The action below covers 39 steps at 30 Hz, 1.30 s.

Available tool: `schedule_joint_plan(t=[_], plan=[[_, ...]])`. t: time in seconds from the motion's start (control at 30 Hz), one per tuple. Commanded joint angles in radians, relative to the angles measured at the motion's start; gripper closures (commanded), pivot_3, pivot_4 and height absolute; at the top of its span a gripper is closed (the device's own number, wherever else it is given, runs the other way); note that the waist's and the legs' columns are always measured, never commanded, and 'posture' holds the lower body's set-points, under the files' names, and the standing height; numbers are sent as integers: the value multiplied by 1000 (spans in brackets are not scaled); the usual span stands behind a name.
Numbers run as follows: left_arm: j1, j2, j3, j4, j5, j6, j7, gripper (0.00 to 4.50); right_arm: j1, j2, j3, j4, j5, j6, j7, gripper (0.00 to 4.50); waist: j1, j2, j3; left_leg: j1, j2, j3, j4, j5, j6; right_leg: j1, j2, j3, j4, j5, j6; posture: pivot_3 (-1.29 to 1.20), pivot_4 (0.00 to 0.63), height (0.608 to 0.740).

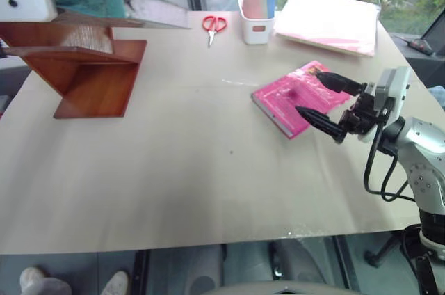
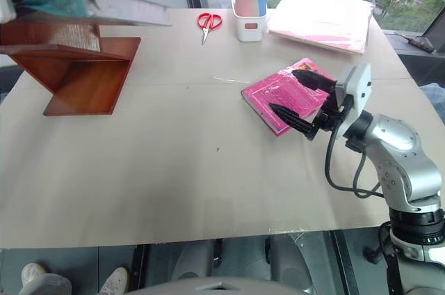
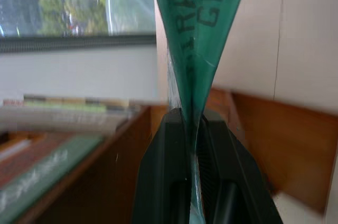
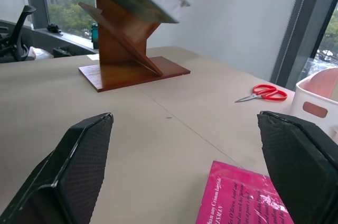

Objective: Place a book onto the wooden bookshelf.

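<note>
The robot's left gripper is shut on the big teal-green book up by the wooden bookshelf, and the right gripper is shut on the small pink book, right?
Not quite. The right gripper is open, its fingers spread above the small bright pink book, as the right wrist view shows.

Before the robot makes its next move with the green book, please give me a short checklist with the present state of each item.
1. Left gripper jaws shut on the teal-green book: ok.
2. Book resting on the wooden bookshelf: not yet; it is over the shelf top, still held up.
3. Right gripper jaws open and holding nothing: ok.
4. Right gripper apart from the pink book: ok; it is well above the cover.
5. Red scissors and white container away from the bookshelf: ok.
</note>
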Motion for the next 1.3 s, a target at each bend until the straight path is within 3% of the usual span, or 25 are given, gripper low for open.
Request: schedule_joint_plan(t=[0.03, 0.23, 0.57, 0.7, 0.77, 0.9, 1.07, 1.3], plan=[[31, 37, 68, 194, 35, -161, 73, 4460, -33, 8, -8, -54, 34, -6, 5, 0, -1, 0, 0, 0, 0, 0, 0, 0, 0, 0, 0, 0, 1, 0, 0, 0, 150, 740], [123, 22, 79, 375, 27, -294, 111, 4460, -72, 23, -3, -112, 95, 17, -2, 0, -1, -1, 1, 0, 2, 1, 0, 0, 0, 0, 0, 0, 1, 0, 0, 0, 150, 740], [-5, -62, 4, 504, 64, -378, 87, 4460, -139, 56, 34, -144, 117, 29, -22, 0, -1, -1, 1, 1, 2, 2, 2, 0, 0, 0, 1, 0, 5, 0, 0, 0, 150, 740], [-61, -66, -8, 558, 84, -422, 83, 3032, -129, 48, 31, -125, 98, 12, -6, 0, 0, -1, 1, 1, 3, 2, 5, 0, 0, 0, 1, 0, 10, 0, -1, 0, 150, 740], [-66, -61, -2, 575, 86, -449, 86, 1979, -128, 45, 26, -111, 94, 4, 5, 0, -1, -1, 1, 1, 3, 2, 9, 0, 0, 0, 1, 1, 13, 0, 0, 0, 150, 740], [-27, -56, 51, 576, 17, -498, 71, 318, -135, 51, 16, -93, 109, -8, 32, 0, -2, -1, 0, 2, 3, 2, 10, 0, 0, 0, 1, 1, 15, 0, 0, 0, 150, 740], [121, -54, 196, 474, -160, -486, 18, 318, -163, 65, 9, -79, 150, -9, 52, 0, -3, -1, 1, 2, 5, 2, 11, 0, 0, 0, 2, 0, 15, 0, -1, 0, 150, 740], [363, -124, 466, 62, -444, -107, -22, 318, -186, 53, 1, -48, 164, -8, 98, 0, 0, -2, 0, 2, 6, 3, 11, 0, 0, 0, 2, 0, 15, 0, -1, 0, 150, 740]])
